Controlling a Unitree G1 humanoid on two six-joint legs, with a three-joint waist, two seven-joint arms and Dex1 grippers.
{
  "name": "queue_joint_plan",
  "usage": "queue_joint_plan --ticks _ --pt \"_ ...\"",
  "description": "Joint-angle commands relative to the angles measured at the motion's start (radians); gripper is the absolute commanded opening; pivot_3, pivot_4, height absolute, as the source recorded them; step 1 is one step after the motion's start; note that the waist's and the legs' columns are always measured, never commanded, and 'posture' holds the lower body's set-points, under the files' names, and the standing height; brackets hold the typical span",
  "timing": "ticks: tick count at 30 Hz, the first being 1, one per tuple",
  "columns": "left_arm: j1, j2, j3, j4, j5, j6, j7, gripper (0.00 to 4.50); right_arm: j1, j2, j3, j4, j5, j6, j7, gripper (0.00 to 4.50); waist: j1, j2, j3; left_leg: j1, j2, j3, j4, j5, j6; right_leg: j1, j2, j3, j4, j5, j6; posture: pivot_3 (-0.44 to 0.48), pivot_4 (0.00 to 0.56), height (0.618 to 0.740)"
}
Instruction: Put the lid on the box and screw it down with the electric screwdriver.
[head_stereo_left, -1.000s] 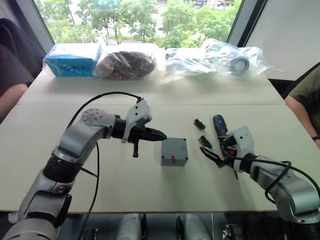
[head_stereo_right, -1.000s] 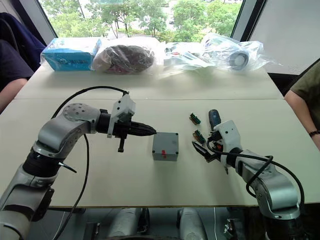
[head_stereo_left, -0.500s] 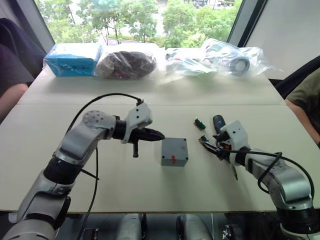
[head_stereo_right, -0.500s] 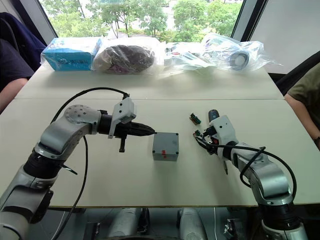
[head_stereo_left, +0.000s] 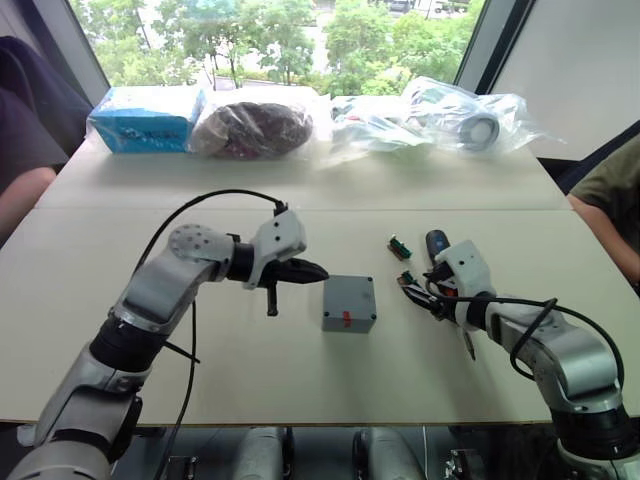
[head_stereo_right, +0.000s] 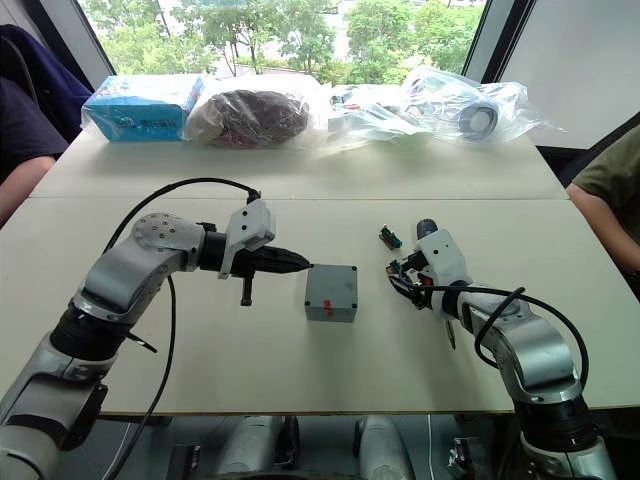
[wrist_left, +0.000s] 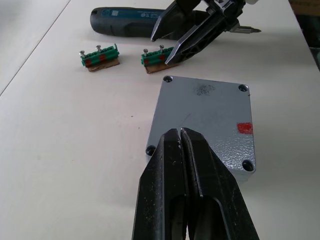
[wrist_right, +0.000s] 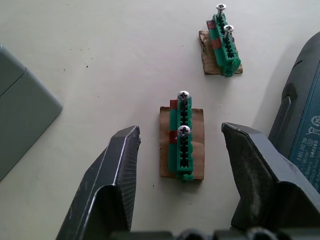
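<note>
The grey box (head_stereo_left: 348, 303) stands mid-table with the lid (wrist_left: 205, 117) resting on top, screw holes at its corners, and a red mark on top near the lid's near edge. My left gripper (head_stereo_left: 318, 270) is shut and empty, its tips (wrist_left: 180, 134) just over the lid's left edge. My right gripper (head_stereo_left: 412, 290) is open, its fingers either side of a green block (wrist_right: 182, 150) that holds two screws. The electric screwdriver (head_stereo_left: 437, 245) lies flat just beyond that gripper and partly under its wrist, bit toward me.
A second green block with screws (head_stereo_left: 398, 245) lies a little farther back. A blue carton (head_stereo_left: 145, 118) and several plastic bags (head_stereo_left: 465, 115) line the table's far side. One person sits at the left edge (head_stereo_left: 20, 190), another at the right edge (head_stereo_left: 610, 205).
My right gripper has moved only slightly and straddles the green block beside the screwdriver. The left gripper has barely shifted.
</note>
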Motion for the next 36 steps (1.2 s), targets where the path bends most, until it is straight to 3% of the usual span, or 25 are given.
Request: queue_joint_plan --ticks 1,4,5,25,36 --pt "-0.006 -0.004 0.003 -0.009 0.007 -0.021 0.004 0.00 -0.015 0.008 -0.015 -0.026 0.000 -0.012 -0.006 1.40 0.000 0.000 0.000 0.000 0.000 0.000 0.000 0.000 0.000 0.000 0.000 0.000 0.000 0.000 0.000 0.000 0.150 0.740" --pt "-0.008 -0.005 0.002 -0.005 0.010 -0.024 0.004 0.00 -0.018 0.012 -0.015 -0.021 -0.002 -0.015 -0.010 0.22 0.000 0.000 0.000 0.000 0.000 0.000 0.000 0.000 0.000 0.000 0.000 0.000 0.000 0.000 0.000 0.000 0.150 0.740" --pt "-0.007 -0.005 0.003 -0.003 0.012 -0.025 0.004 0.00 -0.018 0.012 -0.014 -0.021 -0.003 -0.016 -0.010 0.07 0.000 0.000 0.000 0.000 0.000 0.000 0.000 0.000 0.000 0.000 0.000 0.000 0.000 0.000 0.000 0.000 0.150 0.740" --pt "-0.004 0.002 0.021 0.018 0.014 -0.030 0.009 0.00 -0.018 -0.006 -0.090 -0.095 0.041 -0.036 0.022 0.07 0.000 0.000 0.000 0.000 0.000 0.000 0.000 0.000 0.000 0.000 0.000 0.000 0.000 0.000 0.000 0.000 0.150 0.740" --pt "0.047 0.110 0.100 -0.065 -0.112 0.070 -0.078 0.00 -0.002 0.035 -0.032 -0.186 0.136 -0.109 0.110 0.07 0.000 0.000 0.000 0.000 0.001 0.000 0.000 0.000 0.000 0.000 0.001 0.000 0.000 0.000 0.000 0.000 0.150 0.740"
